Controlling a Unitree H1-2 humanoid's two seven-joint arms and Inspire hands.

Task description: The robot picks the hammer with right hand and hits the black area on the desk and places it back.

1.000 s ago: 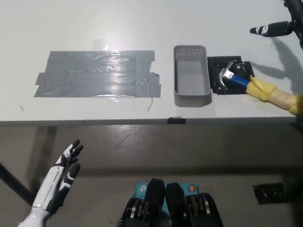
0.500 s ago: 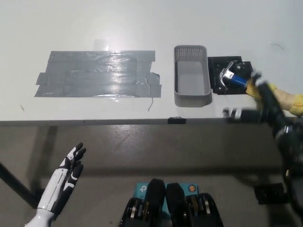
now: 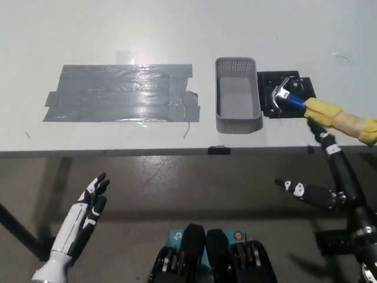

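Right hand (image 3: pixel 330 177) spread, empty, at 4 o'clock below the desk (image 3: pixel 177 29) edge; hammer (image 3: pixel 321 112) untouched on its black pad (image 3: pixel 268 79). Best reach up and wrap the yellow handle; left hand (image 3: pixel 82 215) rests spread at 7 o'clock.

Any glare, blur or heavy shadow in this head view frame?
Head view: overhead light glares off the grey tape patch, washing out its middle; the hammer and basket are sharp; the right hand is only slightly soft; the floor under the desk lies in shadow.
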